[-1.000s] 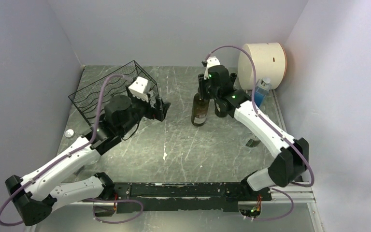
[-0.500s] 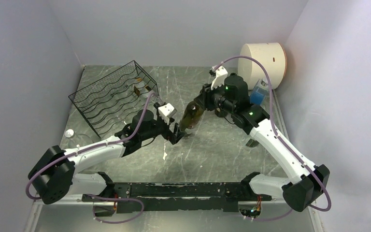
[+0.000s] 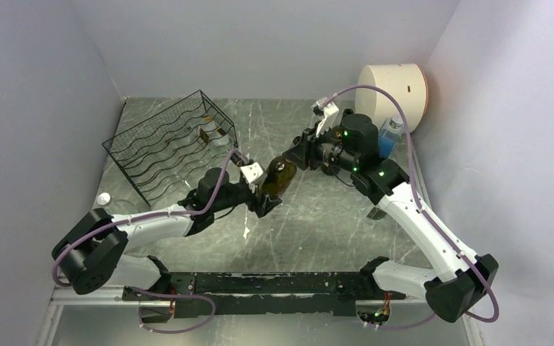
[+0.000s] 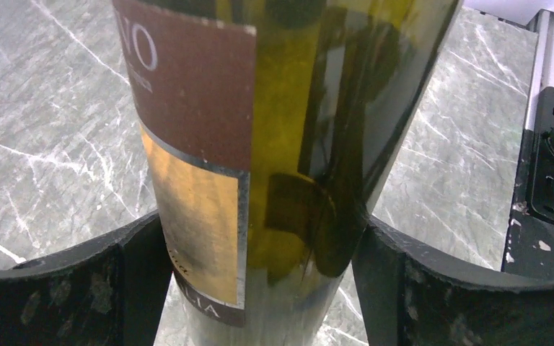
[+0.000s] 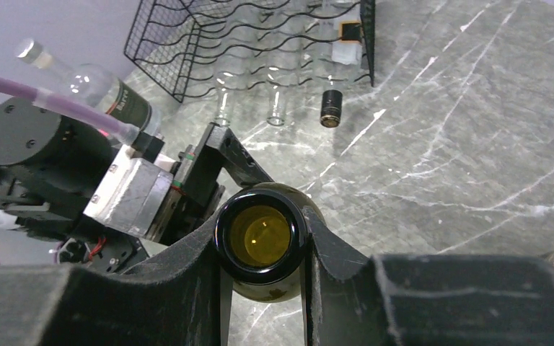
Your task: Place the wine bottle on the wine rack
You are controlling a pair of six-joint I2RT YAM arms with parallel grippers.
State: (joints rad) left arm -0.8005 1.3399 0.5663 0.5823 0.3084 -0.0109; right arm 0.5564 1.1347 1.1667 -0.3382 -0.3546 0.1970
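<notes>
1 green wine bottle (image 3: 278, 178), 1 black wine rack (image 3: 166, 148). 3 bottle necks (image 5: 276, 109) in the rack, 1 loose clear bottle (image 5: 108, 90). 1 blue bottle (image 3: 389, 137), 1 white drum (image 3: 393, 90).

Right hand (image 5: 263, 225) clamps the wine bottle (image 5: 260, 236) at its neck.

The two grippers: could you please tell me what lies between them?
The wine bottle spans them in the top view: the right gripper is shut on its neck and the left gripper is closing around its base.
</notes>
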